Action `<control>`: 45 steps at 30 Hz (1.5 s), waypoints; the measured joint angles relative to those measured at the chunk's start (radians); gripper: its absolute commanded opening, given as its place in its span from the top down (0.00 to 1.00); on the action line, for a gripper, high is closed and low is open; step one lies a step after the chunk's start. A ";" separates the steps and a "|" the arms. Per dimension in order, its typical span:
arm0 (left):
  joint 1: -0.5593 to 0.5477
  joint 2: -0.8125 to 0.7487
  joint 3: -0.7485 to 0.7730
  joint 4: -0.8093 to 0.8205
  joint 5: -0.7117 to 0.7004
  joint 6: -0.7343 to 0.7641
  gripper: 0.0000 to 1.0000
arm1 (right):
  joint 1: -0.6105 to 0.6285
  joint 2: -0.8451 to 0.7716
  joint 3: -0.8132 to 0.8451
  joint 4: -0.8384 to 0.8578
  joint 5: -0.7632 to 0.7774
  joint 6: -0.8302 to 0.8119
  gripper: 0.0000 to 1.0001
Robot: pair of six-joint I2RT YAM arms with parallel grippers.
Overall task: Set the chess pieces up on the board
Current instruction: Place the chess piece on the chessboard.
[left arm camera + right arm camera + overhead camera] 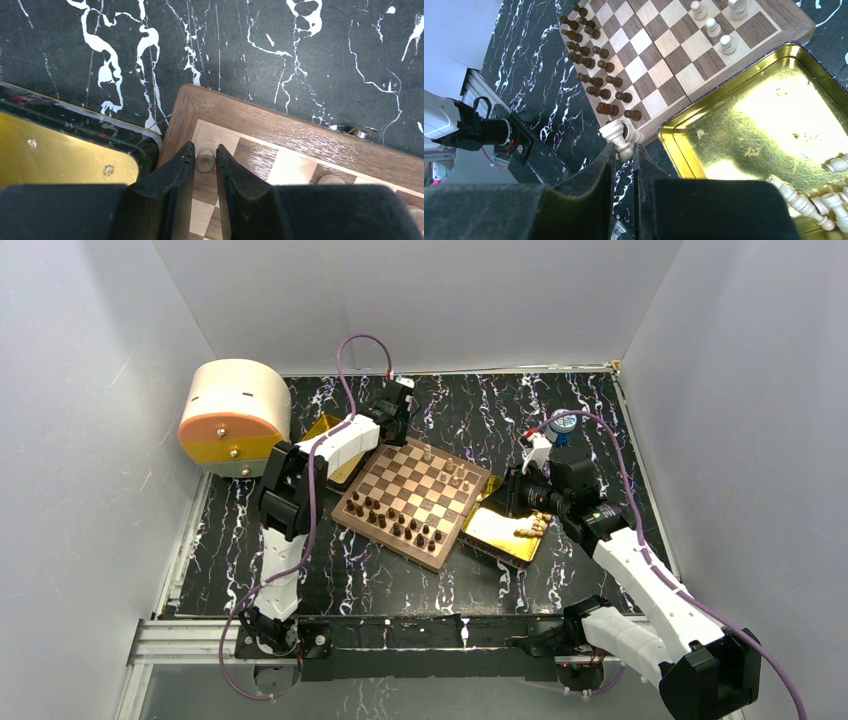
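Observation:
The board (415, 490) lies tilted at mid table. Several dark pieces (395, 520) stand in two rows on its near side, and a few light pieces (450, 475) stand on the far side. My left gripper (205, 152) is at the board's far left corner (300, 132), shut on a light piece (205, 159) that stands on the cream corner square. My right gripper (624, 147) hovers by the board's right corner, shut on a light piece (616, 132) held tilted by its head. More light pieces (814, 200) lie in the gold tray (749, 115).
A second gold tray (60, 155) lies against the board's left rim, under my left arm. A cream and orange round box (232, 415) stands at the far left. A blue-capped bottle (563, 425) stands at the far right. White walls enclose the table.

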 measured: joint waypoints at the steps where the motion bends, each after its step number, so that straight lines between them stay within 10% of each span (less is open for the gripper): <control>1: 0.000 0.006 0.000 0.001 0.001 0.000 0.79 | 0.000 0.000 0.000 0.000 0.000 0.000 1.00; 30: 0.003 -0.016 0.109 -0.053 0.051 -0.052 0.43 | 0.000 0.004 0.000 0.002 0.008 0.032 1.00; 45: 0.037 -0.694 -0.412 0.391 0.658 -0.372 0.34 | 0.000 0.021 0.000 0.171 -0.001 0.361 1.00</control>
